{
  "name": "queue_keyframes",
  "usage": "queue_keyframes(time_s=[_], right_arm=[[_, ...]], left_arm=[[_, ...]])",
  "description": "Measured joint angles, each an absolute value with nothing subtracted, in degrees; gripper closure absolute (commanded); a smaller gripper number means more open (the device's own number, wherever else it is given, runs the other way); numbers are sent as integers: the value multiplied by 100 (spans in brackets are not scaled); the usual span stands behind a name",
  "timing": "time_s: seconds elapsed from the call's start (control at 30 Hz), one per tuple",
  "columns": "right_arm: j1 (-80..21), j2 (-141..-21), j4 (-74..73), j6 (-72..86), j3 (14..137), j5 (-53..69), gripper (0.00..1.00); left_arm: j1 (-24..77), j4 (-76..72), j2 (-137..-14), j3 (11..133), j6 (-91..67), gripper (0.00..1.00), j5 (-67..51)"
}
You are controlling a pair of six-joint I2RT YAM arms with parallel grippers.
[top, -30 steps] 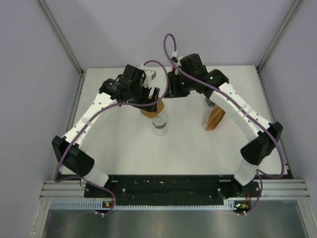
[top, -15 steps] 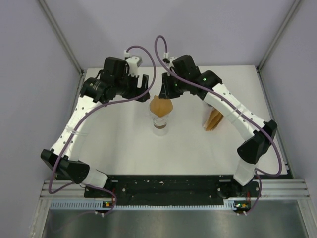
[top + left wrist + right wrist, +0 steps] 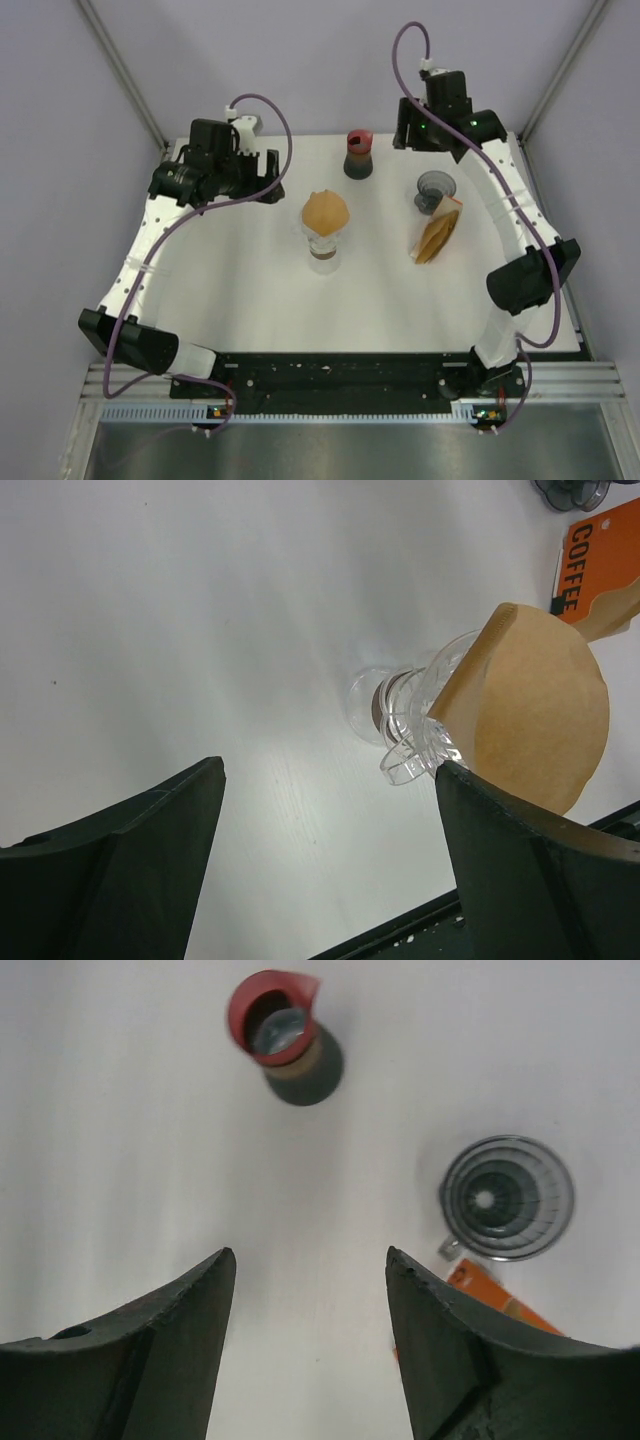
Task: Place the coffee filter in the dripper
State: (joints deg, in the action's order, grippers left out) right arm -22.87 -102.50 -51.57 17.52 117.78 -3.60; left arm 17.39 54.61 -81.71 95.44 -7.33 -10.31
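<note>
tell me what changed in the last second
The left pincer drew back leftward from the filter, the right pincer to the far right corner, leaving it free in the glass dripper. Both are open. Filter pack, gray dripper and red-topped jug stayed put.

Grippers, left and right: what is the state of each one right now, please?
Left gripper: open, holding nothing.
Right gripper: open, holding nothing.
</note>
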Motion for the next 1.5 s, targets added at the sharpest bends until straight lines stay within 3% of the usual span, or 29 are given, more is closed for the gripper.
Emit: queue_keyframes(time_s=[0.1,0.33,0.77,0.93,1.0,1.27,1.5], right_arm=[[-1885,-10560,-5151,1546,11972,-644,28],[-1815,-12248,-4827,1356,13526,-574,25],[-1699,-14282,-2980,2567,13987,113,53],[-1704,-14558,-2593,2926,13987,180,79],[-1715,-14558,-2534,2926,13990,178,100],[-1752,-14337,-2467,2650,13670,1,100],[-1791,-13045,-2853,2091,11992,-301,100]], left_arm=[[1640,5398,-8149,9513,-729,7,-1070],[1402,5347,-8149,9435,-720,7,-1118],[1129,5308,-8246,9338,-727,7,-1315],[1125,5308,-8311,9330,-733,7,-1417],[1116,5306,-8313,9330,-733,8,-1437],[1061,5308,-8318,9330,-731,7,-1461],[1002,5308,-8313,9330,-731,7,-1485]])
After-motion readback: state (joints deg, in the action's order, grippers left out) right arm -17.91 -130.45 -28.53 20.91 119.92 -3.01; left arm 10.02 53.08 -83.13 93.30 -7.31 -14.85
